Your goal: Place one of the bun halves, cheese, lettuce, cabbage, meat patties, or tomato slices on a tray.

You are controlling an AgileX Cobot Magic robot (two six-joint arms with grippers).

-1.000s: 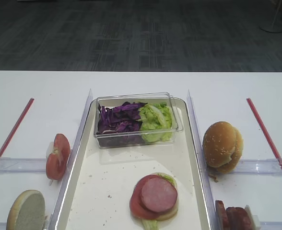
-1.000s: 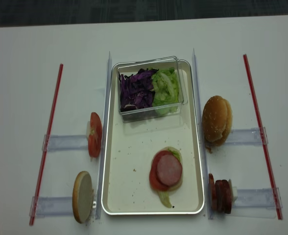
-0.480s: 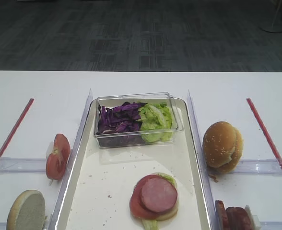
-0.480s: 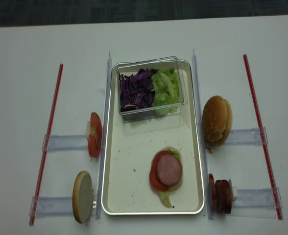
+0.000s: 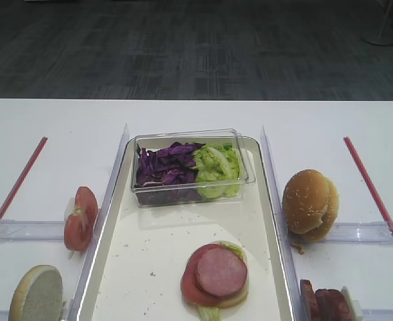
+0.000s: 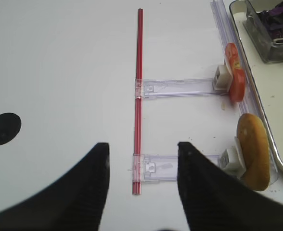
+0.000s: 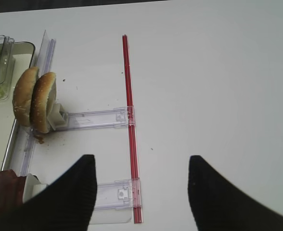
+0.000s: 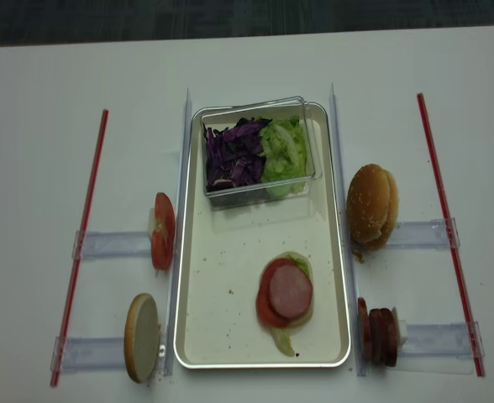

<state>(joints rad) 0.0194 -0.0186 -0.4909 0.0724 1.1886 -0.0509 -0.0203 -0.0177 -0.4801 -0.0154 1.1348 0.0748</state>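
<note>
Two bun halves (image 7: 34, 100) wait beside our open, empty right pincer (image 7: 140, 192) (left likewise): grip one crust squarely.

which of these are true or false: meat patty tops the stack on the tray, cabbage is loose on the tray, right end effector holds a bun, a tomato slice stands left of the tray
1. A meat patty tops the stack on the tray. True: it is the pink round slice.
2. The cabbage lies loose on the tray. False: it sits in the clear box beside the lettuce.
3. The right end effector holds a bun. False: it is open and empty.
4. A tomato slice stands left of the tray. True.
</note>
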